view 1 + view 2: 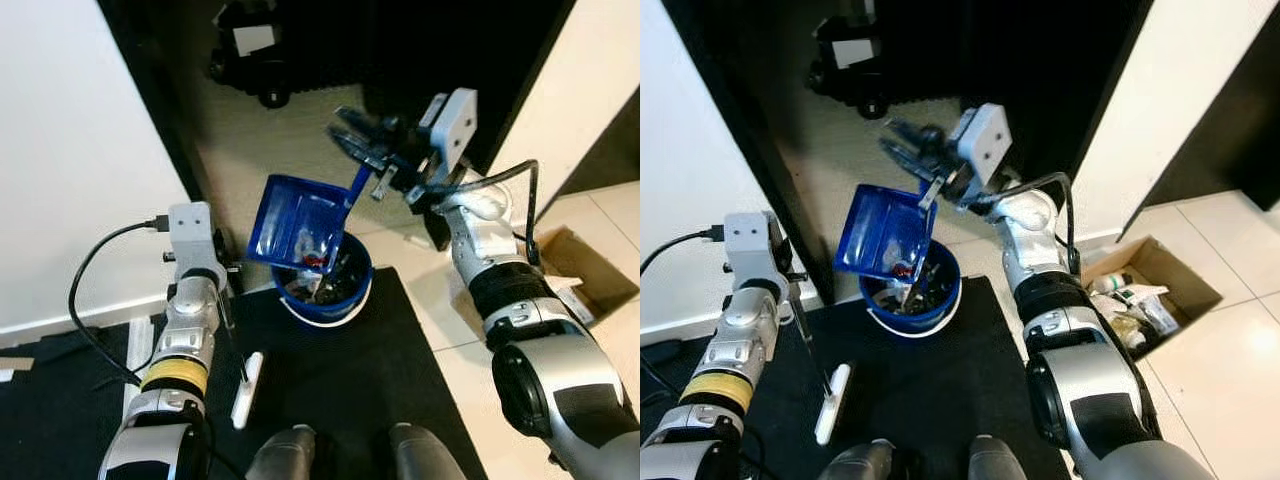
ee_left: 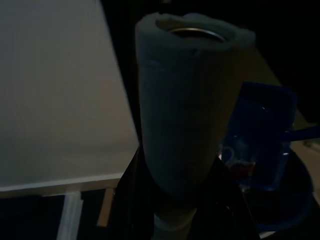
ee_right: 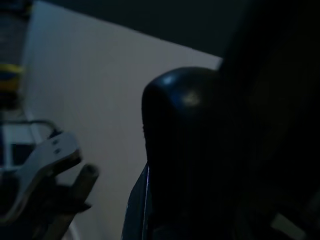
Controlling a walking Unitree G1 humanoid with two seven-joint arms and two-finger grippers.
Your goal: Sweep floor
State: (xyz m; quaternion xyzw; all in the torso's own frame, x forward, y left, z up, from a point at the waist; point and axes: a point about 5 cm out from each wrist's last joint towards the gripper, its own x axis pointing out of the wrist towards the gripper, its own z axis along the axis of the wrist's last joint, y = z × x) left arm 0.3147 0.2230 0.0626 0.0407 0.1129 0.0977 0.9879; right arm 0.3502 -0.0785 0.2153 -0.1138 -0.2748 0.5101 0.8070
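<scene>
Two grippers work mid-frame: the right gripper (image 1: 365, 140) pinches the handle of the blue dustpan (image 1: 300, 225), tipped over the blue bucket (image 1: 330, 290) at centre. Lower left, the left gripper (image 1: 215, 270) holds the broom (image 1: 245, 390); its fingers are hidden, so their spread cannot be told.

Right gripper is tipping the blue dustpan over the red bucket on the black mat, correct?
Not quite: the bucket is blue, as the left eye view shows. The right gripper is tipping the blue dustpan over it on the black mat.

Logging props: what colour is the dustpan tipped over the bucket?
Blue, like the bucket; the dustpan shows best in the left eye view.
</scene>
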